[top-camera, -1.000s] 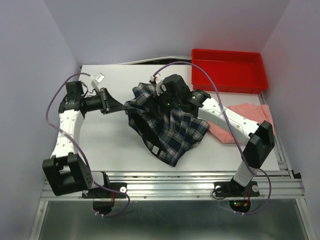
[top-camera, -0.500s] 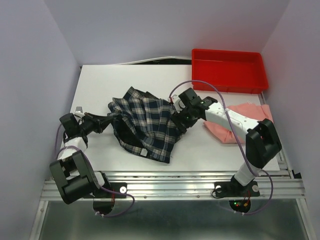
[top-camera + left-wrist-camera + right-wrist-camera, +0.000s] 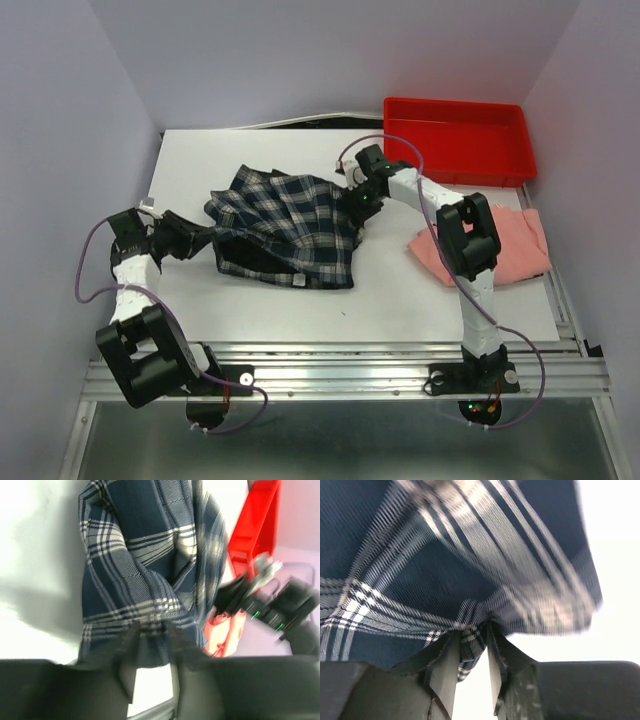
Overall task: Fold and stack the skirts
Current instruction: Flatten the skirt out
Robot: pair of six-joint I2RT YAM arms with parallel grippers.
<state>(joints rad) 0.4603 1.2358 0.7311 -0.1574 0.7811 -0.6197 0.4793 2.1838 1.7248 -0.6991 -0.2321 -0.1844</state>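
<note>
The plaid skirt (image 3: 290,225) lies spread across the middle of the table, its pleats fanning from left to right. My left gripper (image 3: 198,238) is at its left edge. In the left wrist view the left gripper (image 3: 152,625) has its jaws apart, with the skirt's hem (image 3: 150,645) loose between the blurred tips. My right gripper (image 3: 361,203) is at the skirt's far right corner. In the right wrist view the right gripper (image 3: 473,630) is shut on a puckered fold of plaid (image 3: 470,647). The salmon-pink skirt (image 3: 515,238) lies crumpled at the right, partly behind the right arm.
A red plastic tray (image 3: 455,140) stands at the back right corner, just behind the right arm. The right forearm reaches across the pink skirt. Side walls close in on the table's left and right edges. The aluminium frame runs along the near edge.
The plaid skirt has been dragged left and laid flatter. My left arm pulled back left and its jaws parted. My right gripper moved to the skirt's far right corner and closed on it.
</note>
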